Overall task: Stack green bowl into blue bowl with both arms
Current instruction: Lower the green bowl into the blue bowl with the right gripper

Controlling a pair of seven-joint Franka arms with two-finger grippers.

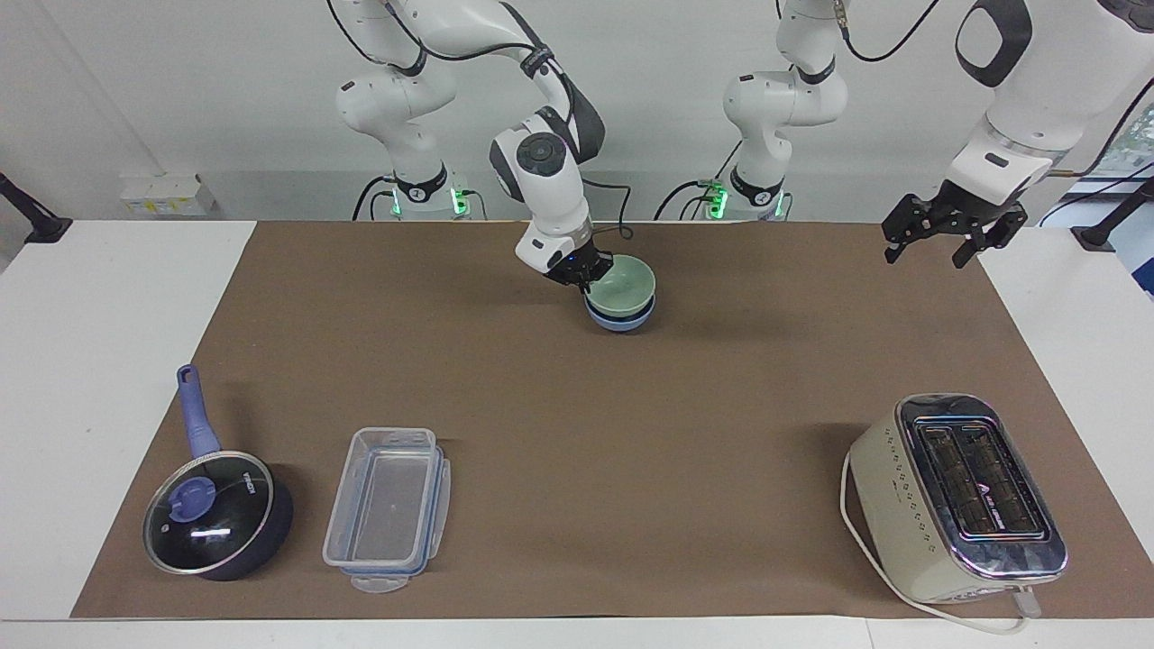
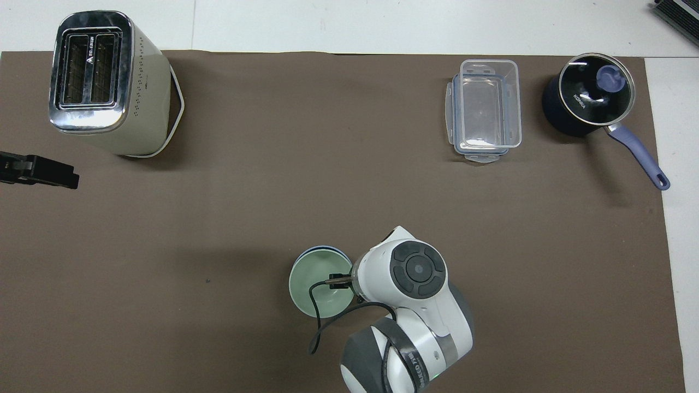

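From across the table, the green bowl, pale mint, matte and plain, sits nested in the periwinkle blue bowl, only the blue one's lower wall and a sliver of its rim showing beneath it. The pair stands on the brown mat near the edge closest to the robots, about midway along it. The right gripper is clamped on the green bowl's rim, on the side toward the right arm's end. The left gripper waits in the air over the mat's corner at the left arm's end, fingers spread apart.

From above, the green bowl is a clean pale circle covering nearly all of the blue bowl, which shows as a thin crescent at its farther edge. The right arm's wrist hides the right gripper's fingertips here. The left gripper pokes in just over the mat's edge, near the cream toaster.
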